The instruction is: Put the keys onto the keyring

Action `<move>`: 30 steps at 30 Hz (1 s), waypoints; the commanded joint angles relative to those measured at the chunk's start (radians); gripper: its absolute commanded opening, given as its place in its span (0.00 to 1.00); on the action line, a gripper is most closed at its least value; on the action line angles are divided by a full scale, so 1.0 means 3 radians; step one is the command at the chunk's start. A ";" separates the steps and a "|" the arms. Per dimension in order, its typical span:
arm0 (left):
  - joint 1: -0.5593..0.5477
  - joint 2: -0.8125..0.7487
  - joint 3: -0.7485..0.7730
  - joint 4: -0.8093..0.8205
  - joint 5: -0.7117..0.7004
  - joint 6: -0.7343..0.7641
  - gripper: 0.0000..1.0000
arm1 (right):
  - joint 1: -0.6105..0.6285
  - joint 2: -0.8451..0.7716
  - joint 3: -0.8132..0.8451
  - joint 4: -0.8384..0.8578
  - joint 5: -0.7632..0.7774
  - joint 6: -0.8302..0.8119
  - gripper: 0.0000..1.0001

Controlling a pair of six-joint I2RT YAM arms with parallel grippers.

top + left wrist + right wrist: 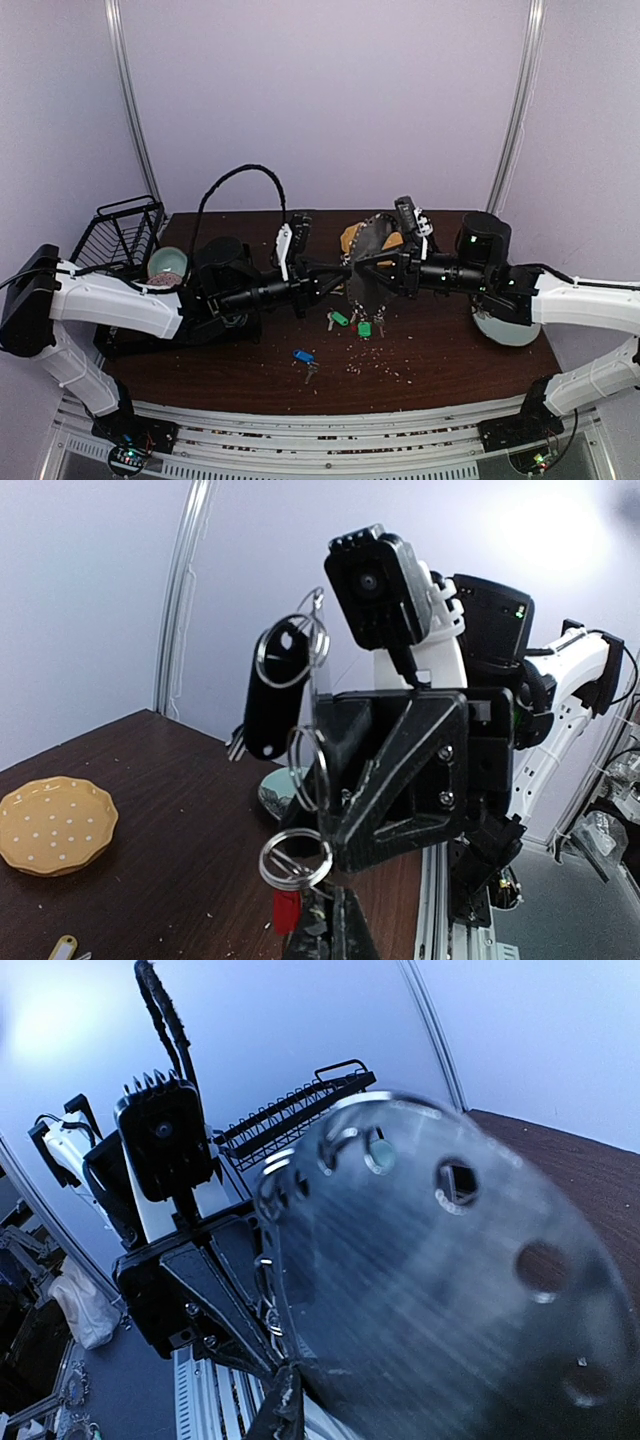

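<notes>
The keyring (372,262) is a thin grey disc with holes along its rim, held upright above the table's middle. My right gripper (358,266) is shut on its edge; it fills the right wrist view (430,1280), with the gripper (288,1405) at its lower rim. The left wrist view shows it edge-on (318,695), with a black-tagged key (273,695) hanging on it. My left gripper (335,925) is shut on a red-tagged key (285,910), whose small split ring (297,858) touches the keyring's edge. One green-tagged key hangs at the keyring's lower rim; another and a blue one (303,356) lie on the table.
An orange dotted plate (350,238) lies behind the grippers and shows in the left wrist view (55,825). A cream-tagged key (62,948) lies near it. A black wire rack (120,235) and a teal bowl (165,262) stand at the left. A pale plate (505,325) lies under the right arm.
</notes>
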 commanded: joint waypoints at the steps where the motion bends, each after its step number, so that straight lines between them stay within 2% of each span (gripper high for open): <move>1: -0.0020 -0.0053 -0.0002 0.0383 0.0110 0.0030 0.00 | 0.0037 -0.0114 0.0031 0.0111 -0.0368 -0.0008 0.00; 4: -0.0020 -0.0097 -0.0053 0.0394 0.0194 0.0050 0.00 | 0.0035 -0.0210 0.0122 -0.0217 -0.0392 -0.0175 0.00; 5: -0.0020 -0.0148 -0.0098 0.0378 0.0219 0.0098 0.03 | 0.0038 -0.0254 0.0163 -0.0374 -0.0360 -0.0263 0.00; 7: -0.0020 -0.0319 -0.0222 0.0247 0.0190 0.0276 0.38 | 0.0037 -0.0369 0.0259 -0.0867 -0.0147 -0.0540 0.00; 8: -0.0020 -0.0410 -0.0248 0.0102 0.0126 0.0380 0.47 | 0.0039 -0.0415 0.0322 -0.1141 0.0047 -0.0663 0.00; 9: -0.0020 -0.0501 -0.0239 -0.0117 0.0022 0.0490 0.53 | 0.0038 -0.0446 0.0377 -0.1434 0.0240 -0.0764 0.00; 12: -0.0020 -0.0722 -0.0141 -0.0810 -0.0257 0.0812 0.58 | 0.0041 -0.0469 0.0526 -0.2098 0.0707 -0.0994 0.00; 15: -0.0020 -0.0927 -0.0134 -0.1172 -0.0368 0.0981 0.61 | 0.0064 -0.0442 0.0607 -0.2500 0.0849 -0.1069 0.00; 20: -0.0015 -0.1204 0.0027 -0.1703 -0.0002 0.1168 0.66 | 0.0361 -0.0427 0.0725 -0.2809 0.1191 -0.1243 0.00; 26: -0.0015 -0.1163 0.0472 -0.2493 0.0267 0.1353 0.73 | 0.1002 -0.0107 0.1021 -0.3512 0.2292 -0.1618 0.00; 30: -0.0015 -0.1051 0.0530 -0.2624 0.0310 0.1459 0.78 | 0.1147 0.0078 0.1198 -0.3675 0.2415 -0.1746 0.00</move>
